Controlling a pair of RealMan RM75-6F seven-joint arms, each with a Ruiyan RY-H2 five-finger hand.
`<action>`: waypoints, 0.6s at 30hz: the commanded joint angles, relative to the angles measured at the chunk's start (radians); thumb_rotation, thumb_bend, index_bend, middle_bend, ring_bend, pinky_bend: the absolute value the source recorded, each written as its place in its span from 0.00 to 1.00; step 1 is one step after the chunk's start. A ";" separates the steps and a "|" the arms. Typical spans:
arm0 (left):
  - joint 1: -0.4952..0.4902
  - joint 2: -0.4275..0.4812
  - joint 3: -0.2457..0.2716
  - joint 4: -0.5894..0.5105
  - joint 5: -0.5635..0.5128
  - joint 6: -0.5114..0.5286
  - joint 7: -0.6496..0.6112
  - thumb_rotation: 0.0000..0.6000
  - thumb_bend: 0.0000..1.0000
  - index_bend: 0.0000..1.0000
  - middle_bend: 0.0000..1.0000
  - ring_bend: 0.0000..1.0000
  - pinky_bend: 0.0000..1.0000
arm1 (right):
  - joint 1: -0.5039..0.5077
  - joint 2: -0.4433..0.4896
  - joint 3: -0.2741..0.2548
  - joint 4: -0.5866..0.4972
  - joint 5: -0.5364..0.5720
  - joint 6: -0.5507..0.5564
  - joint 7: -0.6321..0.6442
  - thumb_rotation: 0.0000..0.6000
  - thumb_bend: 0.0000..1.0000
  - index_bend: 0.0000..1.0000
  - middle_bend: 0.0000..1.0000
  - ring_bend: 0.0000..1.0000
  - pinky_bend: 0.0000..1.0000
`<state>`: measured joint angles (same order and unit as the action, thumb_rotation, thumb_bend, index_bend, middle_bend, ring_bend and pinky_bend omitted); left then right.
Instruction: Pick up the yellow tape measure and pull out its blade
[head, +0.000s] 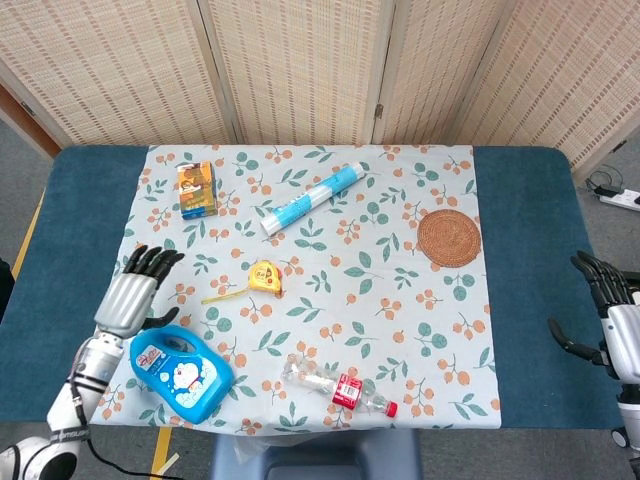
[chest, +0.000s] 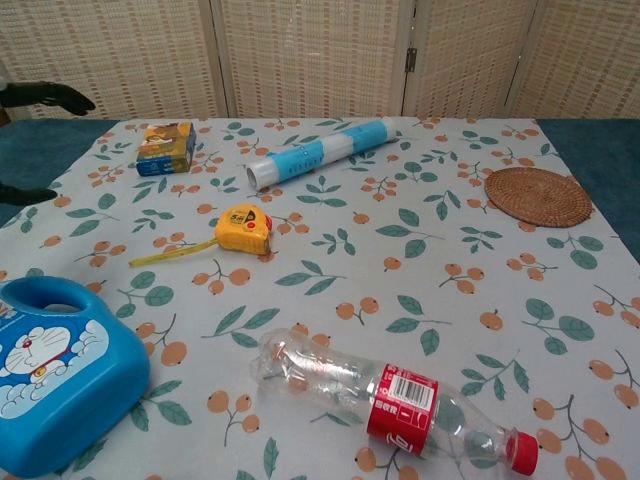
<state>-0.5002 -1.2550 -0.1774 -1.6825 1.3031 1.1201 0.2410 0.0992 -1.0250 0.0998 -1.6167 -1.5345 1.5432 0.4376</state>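
The yellow tape measure (head: 263, 276) (chest: 244, 227) lies on the floral cloth, left of the middle, with a short length of yellow blade (head: 220, 294) (chest: 173, 252) pulled out to its left. My left hand (head: 135, 289) hovers open over the cloth's left edge, a hand's width left of the blade tip; in the chest view only its dark fingertips (chest: 45, 95) show at the top left. At the table's right edge my right hand (head: 612, 322) is open, far from the tape measure.
A blue detergent bottle (head: 178, 371) lies just below my left hand. A clear plastic bottle (head: 338, 385) lies at the front, a blue-white roll (head: 313, 197) and a small orange box (head: 197, 190) at the back, a woven coaster (head: 449, 237) to the right.
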 joint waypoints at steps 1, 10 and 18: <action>-0.116 -0.086 -0.043 0.081 -0.085 -0.131 0.064 1.00 0.31 0.11 0.12 0.08 0.00 | -0.003 0.003 0.001 -0.003 0.001 0.002 0.001 1.00 0.39 0.11 0.08 0.04 0.00; -0.269 -0.239 -0.056 0.232 -0.257 -0.272 0.211 1.00 0.29 0.03 0.06 0.05 0.00 | -0.009 0.003 0.001 0.003 0.009 -0.001 0.009 1.00 0.39 0.11 0.08 0.04 0.00; -0.363 -0.351 -0.062 0.342 -0.394 -0.316 0.287 1.00 0.29 0.10 0.07 0.06 0.00 | -0.007 0.003 0.005 0.000 0.008 -0.003 0.005 1.00 0.39 0.11 0.08 0.04 0.00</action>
<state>-0.8444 -1.5850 -0.2373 -1.3589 0.9292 0.8128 0.5120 0.0921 -1.0217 0.1044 -1.6166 -1.5269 1.5397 0.4426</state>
